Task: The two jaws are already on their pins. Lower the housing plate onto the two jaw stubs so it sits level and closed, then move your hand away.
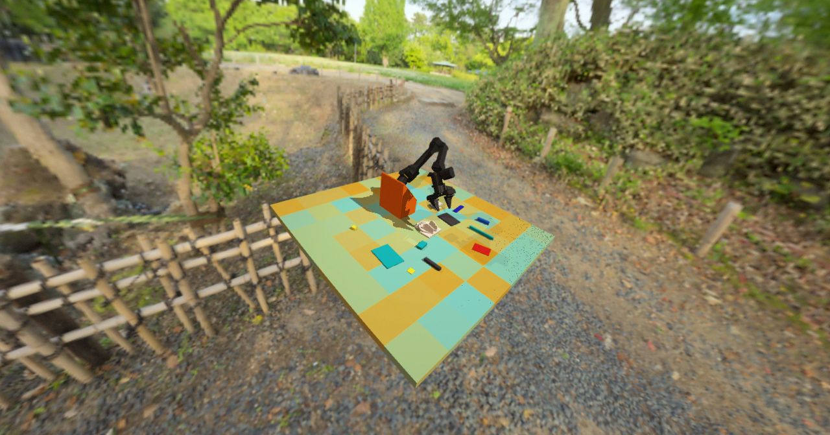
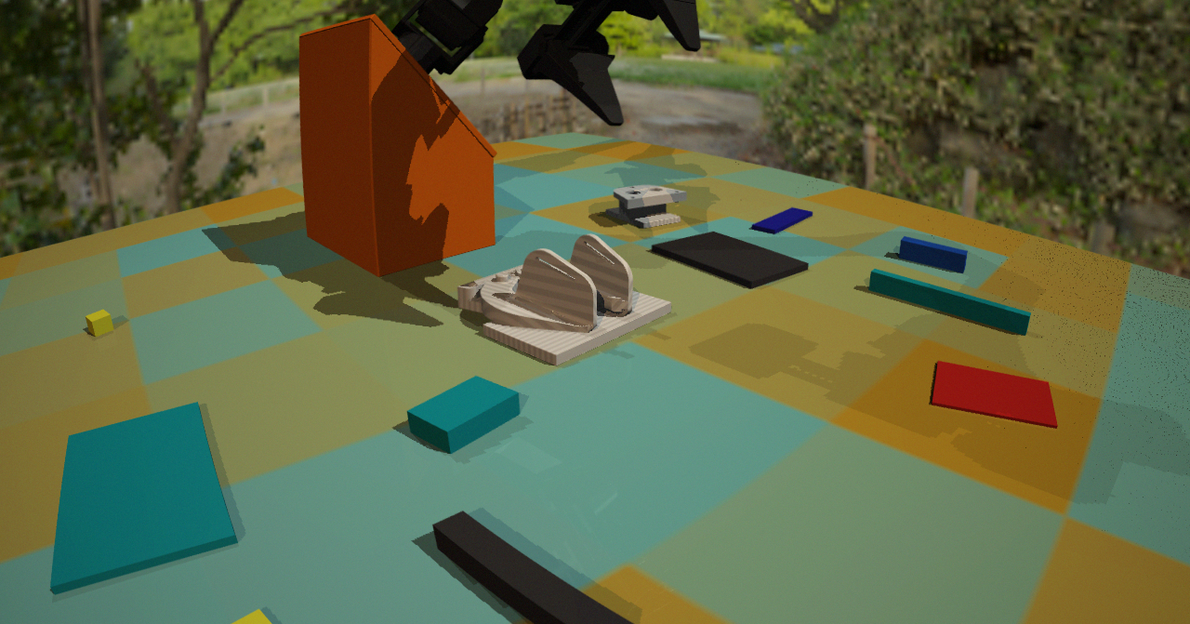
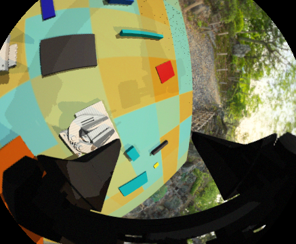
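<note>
The base board (image 1: pixel 428 233) (image 2: pixel 636 315) (image 3: pixel 91 110) lies on the table, pale and ribbed. Two pale jaws carry upright rounded fins, one fin (image 2: pixel 559 289) nearer the exterior camera and one fin (image 2: pixel 607 266) behind it. The pale housing plate (image 2: pixel 664 196) lies flat on a dark block above a ribbed foot, behind the base in the exterior view, away from the jaws. It is cut off at the left edge in the wrist view. My gripper (image 1: pixel 443 207) (image 2: pixel 654 84) (image 3: pixel 156 139) is open and empty. It hangs above the housing plate's area in the exterior view. The jaw stubs are hard to make out.
A tall orange wedge block (image 1: pixel 397 196) (image 2: pixel 432 195) (image 3: pixel 13 150) stands left of the base. A black slab (image 1: pixel 448 218) (image 2: pixel 730 258) (image 3: pixel 68 54) lies between housing plate and base. Blue, teal, red, yellow and dark pieces lie around them.
</note>
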You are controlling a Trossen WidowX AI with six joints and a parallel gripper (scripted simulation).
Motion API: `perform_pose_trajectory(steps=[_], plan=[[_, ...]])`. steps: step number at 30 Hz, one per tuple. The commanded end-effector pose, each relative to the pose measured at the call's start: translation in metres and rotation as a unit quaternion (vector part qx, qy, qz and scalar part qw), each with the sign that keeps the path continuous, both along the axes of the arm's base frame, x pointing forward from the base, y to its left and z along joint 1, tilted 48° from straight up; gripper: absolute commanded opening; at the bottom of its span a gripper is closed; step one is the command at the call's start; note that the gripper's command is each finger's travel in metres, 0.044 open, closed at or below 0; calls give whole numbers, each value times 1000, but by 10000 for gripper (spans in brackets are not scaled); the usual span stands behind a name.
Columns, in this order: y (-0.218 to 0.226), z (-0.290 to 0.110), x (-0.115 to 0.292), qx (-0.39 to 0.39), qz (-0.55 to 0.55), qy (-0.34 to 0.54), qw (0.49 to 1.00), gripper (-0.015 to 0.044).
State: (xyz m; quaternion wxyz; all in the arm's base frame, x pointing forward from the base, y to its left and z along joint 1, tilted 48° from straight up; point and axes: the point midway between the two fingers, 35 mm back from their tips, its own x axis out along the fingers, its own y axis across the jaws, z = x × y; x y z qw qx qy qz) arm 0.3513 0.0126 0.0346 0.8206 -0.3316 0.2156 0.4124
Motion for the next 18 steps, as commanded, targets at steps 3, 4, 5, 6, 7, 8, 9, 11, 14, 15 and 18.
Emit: perform_pose_trajectory(steps=[3,4,5,6,7,8,9,11,14,15,18], plan=[[23,14,-6,-22,62,-23,998,440],[27,15,-7,-26,72,-26,997,440],[30,17,-9,-29,82,-29,996,440],[34,19,-10,-33,92,-33,995,440],[38,21,-12,-36,101,-36,994,440],[41,23,-14,-39,111,-39,992,440],[45,25,-15,-43,121,-43,991,440],[52,28,-19,-49,140,-50,988,440],[62,34,-25,-58,169,-61,982,440],[66,36,-27,-61,179,-64,980,440],[75,41,-33,-70,205,-74,973,440]])
